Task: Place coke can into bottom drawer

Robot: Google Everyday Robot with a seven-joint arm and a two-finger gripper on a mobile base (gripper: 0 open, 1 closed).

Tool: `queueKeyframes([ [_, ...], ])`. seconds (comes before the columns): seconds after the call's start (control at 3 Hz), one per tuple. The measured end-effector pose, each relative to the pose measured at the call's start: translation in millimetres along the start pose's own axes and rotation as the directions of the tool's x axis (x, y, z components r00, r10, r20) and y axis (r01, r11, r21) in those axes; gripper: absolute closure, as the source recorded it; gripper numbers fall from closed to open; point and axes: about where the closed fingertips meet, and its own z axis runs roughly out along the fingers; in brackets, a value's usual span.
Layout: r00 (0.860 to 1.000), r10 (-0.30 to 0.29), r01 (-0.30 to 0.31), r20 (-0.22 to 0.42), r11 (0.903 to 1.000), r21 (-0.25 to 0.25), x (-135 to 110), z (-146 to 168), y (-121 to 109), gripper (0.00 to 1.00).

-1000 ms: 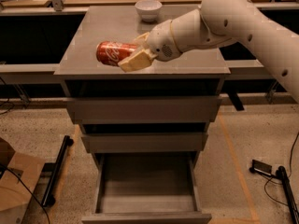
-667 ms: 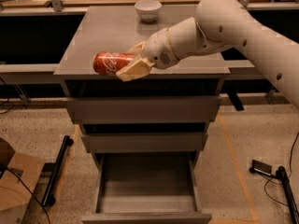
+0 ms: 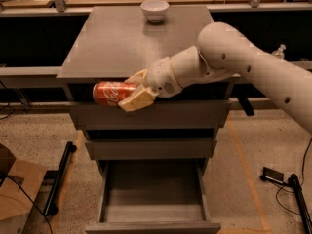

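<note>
The red coke can (image 3: 108,93) lies on its side in my gripper (image 3: 132,90), whose cream fingers are shut around its right end. I hold it in the air in front of the cabinet's top drawer front, off the front edge of the cabinet top (image 3: 122,38). The bottom drawer (image 3: 153,199) is pulled open below, a grey box-like tray with a bare floor. The can hangs above and left of the drawer's middle.
A white bowl (image 3: 154,10) stands at the back of the cabinet top. Two shut grey drawer fronts (image 3: 151,147) lie above the open drawer. A cardboard box (image 3: 17,191) and a black bar (image 3: 58,179) are on the floor at left; cables and a black stand (image 3: 287,184) at right.
My gripper has carried the can from over the cabinet top forward and down, past the front edge, toward the open drawer. The can stays in the grip.
</note>
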Motion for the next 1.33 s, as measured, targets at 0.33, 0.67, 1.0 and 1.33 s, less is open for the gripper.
queueKeyframes([
  [0.33,0.999,-0.035,0.035,0.038,0.9993,0.015,31.9,17.0,19.1,1.0],
  [0.67,0.996,-0.044,0.039,0.082,0.997,0.068,66.6,31.5,26.0,1.0],
  [1.0,0.994,-0.01,-0.004,0.112,0.9923,0.124,103.7,48.3,23.9,1.0],
  [1.33,0.994,-0.009,-0.006,0.112,0.9907,0.136,105.0,50.1,20.9,1.0],
])
